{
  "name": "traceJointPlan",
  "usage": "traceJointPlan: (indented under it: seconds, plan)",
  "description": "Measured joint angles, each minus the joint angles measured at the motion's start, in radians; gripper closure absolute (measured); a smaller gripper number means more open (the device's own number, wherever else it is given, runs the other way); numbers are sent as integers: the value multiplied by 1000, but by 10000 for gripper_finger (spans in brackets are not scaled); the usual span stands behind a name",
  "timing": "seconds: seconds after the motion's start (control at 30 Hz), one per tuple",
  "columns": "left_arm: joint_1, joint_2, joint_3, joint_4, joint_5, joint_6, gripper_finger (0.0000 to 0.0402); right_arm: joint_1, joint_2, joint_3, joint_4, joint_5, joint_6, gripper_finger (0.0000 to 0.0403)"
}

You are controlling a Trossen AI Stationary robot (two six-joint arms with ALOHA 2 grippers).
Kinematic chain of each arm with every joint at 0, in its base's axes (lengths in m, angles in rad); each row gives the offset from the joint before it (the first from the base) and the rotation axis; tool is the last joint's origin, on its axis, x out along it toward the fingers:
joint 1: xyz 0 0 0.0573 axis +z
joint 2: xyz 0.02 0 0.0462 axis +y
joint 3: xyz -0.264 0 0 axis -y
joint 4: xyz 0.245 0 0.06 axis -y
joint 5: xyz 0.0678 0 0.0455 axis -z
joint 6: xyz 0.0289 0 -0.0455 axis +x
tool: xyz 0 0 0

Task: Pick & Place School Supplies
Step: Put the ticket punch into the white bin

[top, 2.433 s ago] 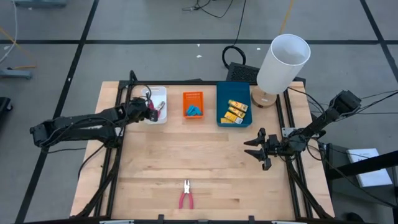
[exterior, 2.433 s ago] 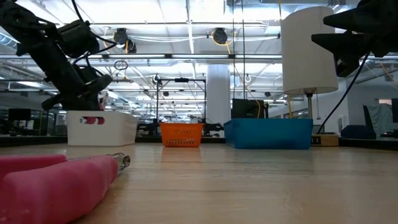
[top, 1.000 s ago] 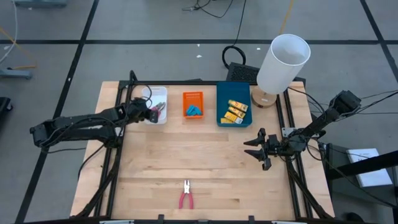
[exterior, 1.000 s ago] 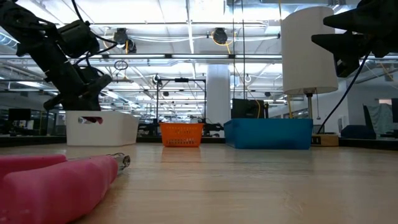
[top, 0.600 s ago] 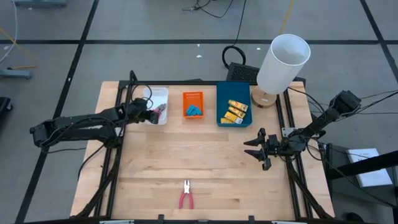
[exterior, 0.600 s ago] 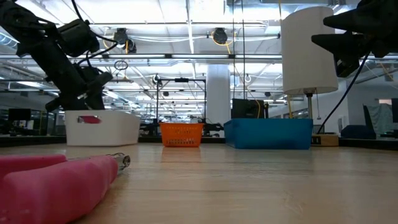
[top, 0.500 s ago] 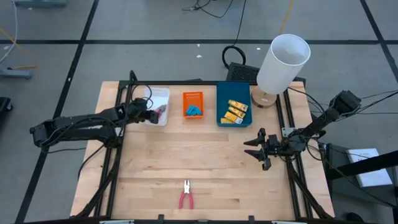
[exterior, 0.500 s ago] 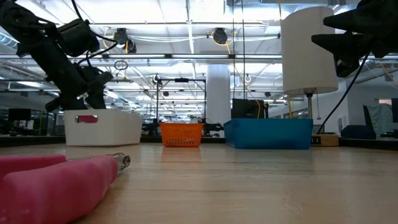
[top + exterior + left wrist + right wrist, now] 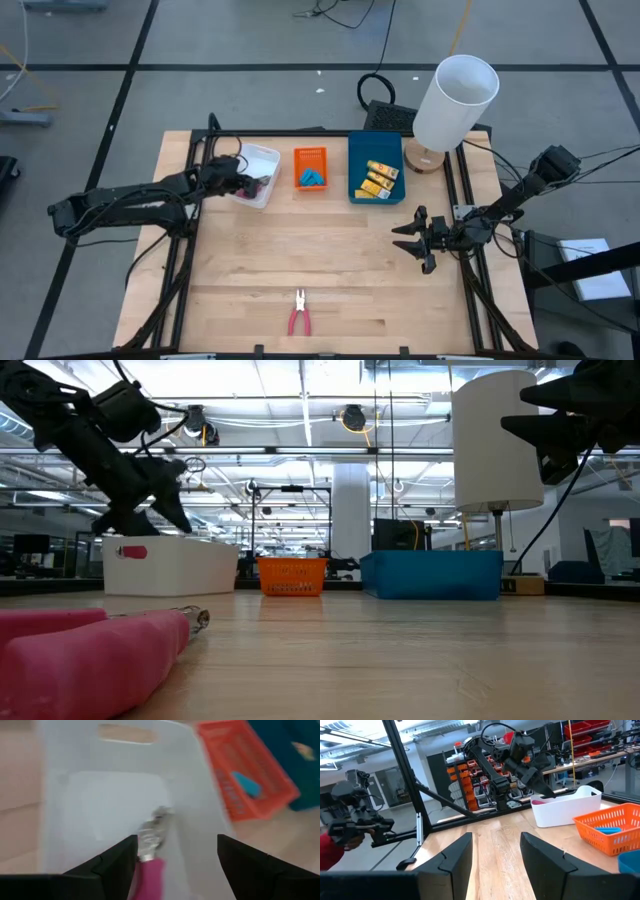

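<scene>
A white tray [image 9: 256, 176] stands askew at the far left, and a pink-handled tool [image 9: 151, 851] with a metal head leans in it, handles raised against the near end. My left gripper [image 9: 176, 841] hangs open just above it, one finger on each side of the tool, touching nothing that I can see. A second pink-handled tool [image 9: 299, 314] lies on the table near the front edge. Light-blue pieces [image 9: 314, 179] sit in the orange tray [image 9: 310, 156], and yellow packets [image 9: 378, 178] in the blue tray [image 9: 357, 170]. My right gripper [image 9: 414, 241] waits open above the table's right side.
A tall white cylinder on a wooden base [image 9: 455, 95] stands at the far right corner behind the blue tray. Dark frame rails [image 9: 190, 250] run along both table sides. Bare wood lies across the table's middle [image 9: 320, 250].
My left gripper has opened over the white tray and let go of the pink-handled tool, which now leans in the tray. The tray has turned askew, its far end swung toward the table's right. The gripper has risen a little.
</scene>
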Motion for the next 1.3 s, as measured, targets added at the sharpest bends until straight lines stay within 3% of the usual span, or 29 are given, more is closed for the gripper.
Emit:
traceJointPlan:
  seconds: [0.23, 1.0, 1.3]
  plan:
    - [0, 0, 1, 89, 90, 39, 123, 0, 0, 0, -7, 0, 4, 245]
    - [-29, 0, 3, 136, 34, 173, 124, 0, 0, 0, -8, 0, 4, 245]
    - [-29, -31, 3, 195, 180, 251, 124, 0, 0, 0, -13, 0, 8, 245]
